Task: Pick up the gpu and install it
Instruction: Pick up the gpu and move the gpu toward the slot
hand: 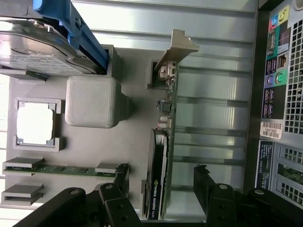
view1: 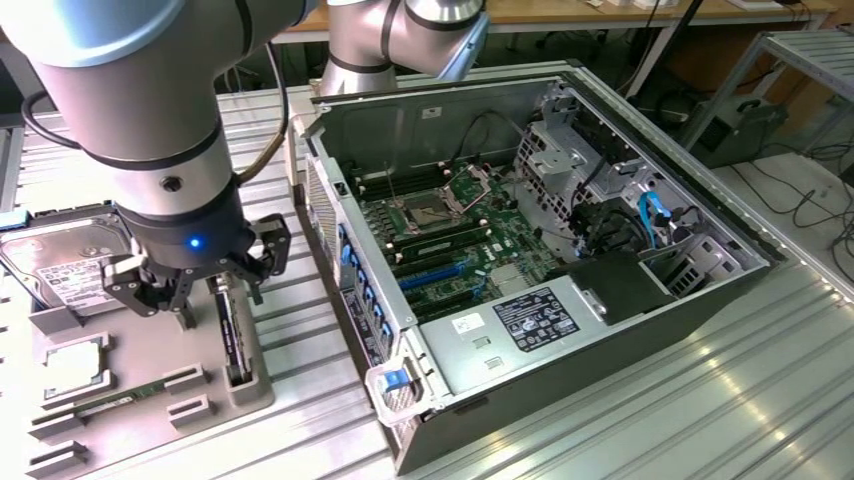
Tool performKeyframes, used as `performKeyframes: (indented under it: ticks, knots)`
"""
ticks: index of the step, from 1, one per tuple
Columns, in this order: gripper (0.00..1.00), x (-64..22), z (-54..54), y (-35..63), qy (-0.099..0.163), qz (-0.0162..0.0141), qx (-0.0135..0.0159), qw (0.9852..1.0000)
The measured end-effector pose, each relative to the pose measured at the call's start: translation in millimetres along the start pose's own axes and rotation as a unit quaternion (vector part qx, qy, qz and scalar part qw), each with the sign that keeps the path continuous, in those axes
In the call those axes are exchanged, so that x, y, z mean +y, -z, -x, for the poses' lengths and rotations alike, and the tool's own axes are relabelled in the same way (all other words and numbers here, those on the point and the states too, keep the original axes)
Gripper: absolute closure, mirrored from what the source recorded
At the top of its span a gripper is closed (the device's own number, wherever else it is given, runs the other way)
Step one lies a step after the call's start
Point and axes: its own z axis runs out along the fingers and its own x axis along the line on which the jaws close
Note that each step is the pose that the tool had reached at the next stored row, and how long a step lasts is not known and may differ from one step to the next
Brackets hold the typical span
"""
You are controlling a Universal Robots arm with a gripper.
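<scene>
The gpu (view1: pixel 236 338) stands on its long edge in a slot of the grey holder tray (view1: pixel 147 445) at the exterior view's left. In the wrist view the gpu (hand: pixel 160 142) shows its green board edge, black cooler and silver end bracket (hand: pixel 182 43). My gripper (view1: pixel 220 300) hangs just above it, open. One black finger (hand: pixel 119 176) stands on one side of the card and the other on the opposite side, with a gap to each, so my gripper (hand: pixel 162 170) straddles the gpu without touching it.
The open computer case (view1: pixel 694 215) lies at the exterior view's right, its motherboard with blue slots (view1: pixel 434 278) exposed. The tray also holds a hard drive (hand: pixel 38 47), a square processor (hand: pixel 35 123), a memory stick (hand: pixel 57 168) and a grey block (hand: pixel 92 101).
</scene>
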Motion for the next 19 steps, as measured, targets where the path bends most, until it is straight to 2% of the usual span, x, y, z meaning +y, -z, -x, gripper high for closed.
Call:
performKeyframes:
  ticks: [19]
  knots:
    - [0.34, -0.9, -0.1, -8.8, 0.000, -0.0001, 0.0000, 1.0000]
